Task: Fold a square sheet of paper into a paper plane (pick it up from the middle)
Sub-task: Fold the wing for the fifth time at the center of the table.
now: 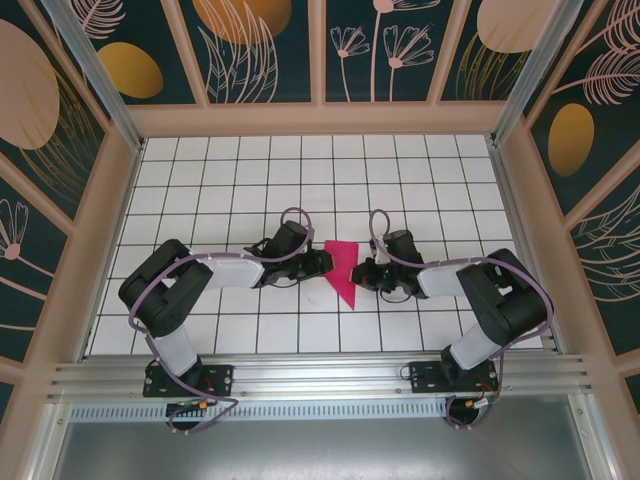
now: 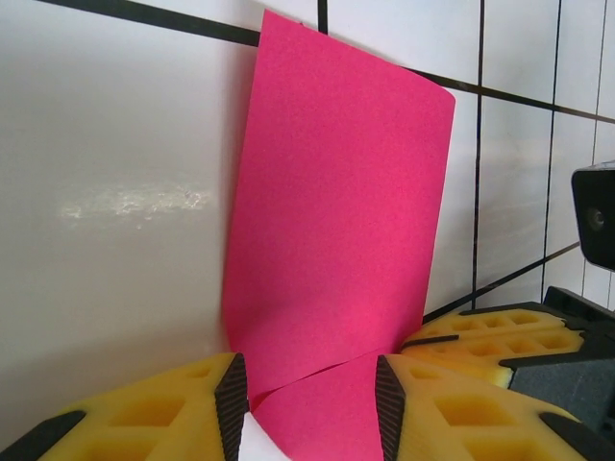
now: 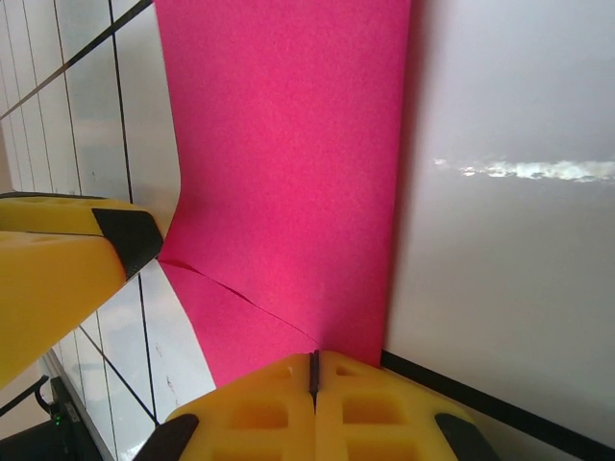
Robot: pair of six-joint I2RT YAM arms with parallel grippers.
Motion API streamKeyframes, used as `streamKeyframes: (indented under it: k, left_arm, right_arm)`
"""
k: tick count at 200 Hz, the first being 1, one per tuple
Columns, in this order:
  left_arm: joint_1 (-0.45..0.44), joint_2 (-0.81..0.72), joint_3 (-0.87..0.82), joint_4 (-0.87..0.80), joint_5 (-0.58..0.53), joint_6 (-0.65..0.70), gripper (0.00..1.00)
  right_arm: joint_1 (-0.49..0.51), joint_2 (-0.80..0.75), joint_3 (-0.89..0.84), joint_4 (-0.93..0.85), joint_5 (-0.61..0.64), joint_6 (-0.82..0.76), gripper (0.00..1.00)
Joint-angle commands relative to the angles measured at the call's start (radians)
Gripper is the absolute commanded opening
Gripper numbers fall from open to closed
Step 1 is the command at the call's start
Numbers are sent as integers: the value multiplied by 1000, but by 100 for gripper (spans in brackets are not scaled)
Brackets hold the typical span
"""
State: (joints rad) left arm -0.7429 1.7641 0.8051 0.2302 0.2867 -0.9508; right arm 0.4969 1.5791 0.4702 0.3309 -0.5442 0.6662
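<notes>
The square sheet of paper [image 1: 343, 270] is magenta and folded into a pointed shape, lying on the white tiled table [image 1: 300, 180] between my two grippers. My left gripper [image 1: 322, 265] is at its left edge. In the left wrist view its jaws [image 2: 309, 403] stand open with the paper [image 2: 336, 211] running between the black pads [image 2: 232, 394], a fold edge crossing just ahead of them. My right gripper [image 1: 366, 272] is at the paper's right edge. Its yellow fingers [image 3: 313, 370] are shut, tips against the paper [image 3: 288, 163]; whether paper is pinched between them cannot be told.
Wooden walls with painted panels [image 1: 265, 50] ring the tiled table. A metal rail [image 1: 320, 375] runs along the near edge by the arm bases. The right gripper's yellow finger [image 2: 500, 336] shows at the right of the left wrist view.
</notes>
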Motion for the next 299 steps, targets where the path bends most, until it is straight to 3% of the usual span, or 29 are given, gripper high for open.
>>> streamKeyframes:
  k: [1, 60, 236, 266, 299]
  left_arm:
    - [-6, 17, 17, -32, -12, -20, 42]
    - [-9, -18, -19, -62, -57, -30, 45]
    - [-23, 54, 25, 107, 58, -93, 42]
    - [-22, 90, 43, 127, 71, -97, 37]
    - [-23, 112, 51, 154, 87, -97, 20]
  right_arm:
    - [-6, 37, -27, -25, 38, 7, 0]
    - [-6, 37, -34, -20, 44, 10, 0]
    - [-8, 68, -40, 35, 18, 22, 0]
    - [-7, 70, -35, 51, 8, 12, 1]
    - [-7, 64, -20, 48, -4, -7, 3]
